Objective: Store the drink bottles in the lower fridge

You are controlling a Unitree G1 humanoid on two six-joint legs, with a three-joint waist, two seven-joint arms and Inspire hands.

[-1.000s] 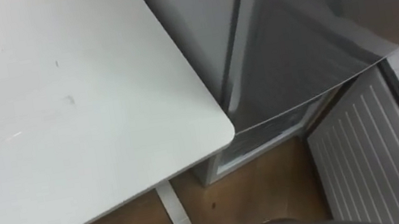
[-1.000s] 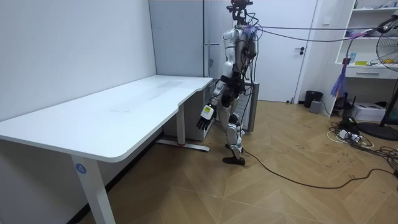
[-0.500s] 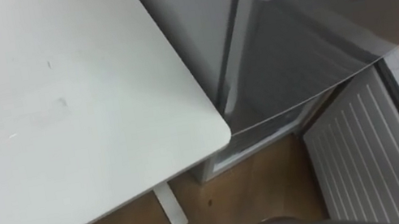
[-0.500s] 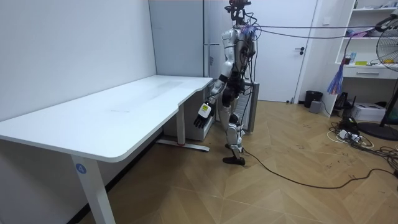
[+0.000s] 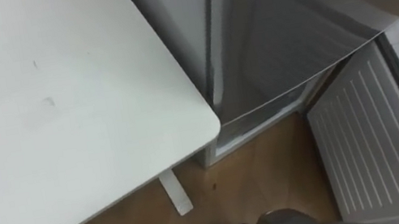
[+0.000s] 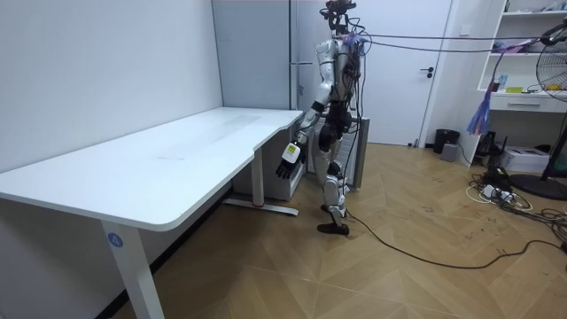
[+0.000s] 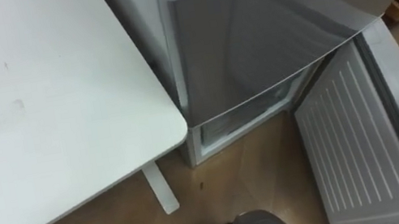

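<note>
Open lower fridge compartment sits at floor level, under the fridge and its glossy grey upper door, which is closed. Inside it: pale white lining and one straight shelf or drawer edge. Contents cannot be told. The lower door is swung wide to the robot's right. Its inner face is white plastic with fine parallel ribs and a grey rim. The fridge shell is smooth, boxy and reflective.

The white counter is just beside the fridge's left side. It has a flat matte top with a rounded corner and a few faint scuffs. Its flat white foot rests on the parquet floor, wood laid in a herringbone pattern. A round blue sticker is on the near counter leg, its writing too small to read.

The robot stands upright between the counter's end and the open lower door, facing the fridge. Its left hand hangs low beside the counter's edge. The black fingers are relaxed and near straight, pointing down, with nothing in them.

Further out:
- a white room door
- a small black bin on the floor near it
- a white shelf with items too small to tell
- a fan at the room view's right edge
</note>
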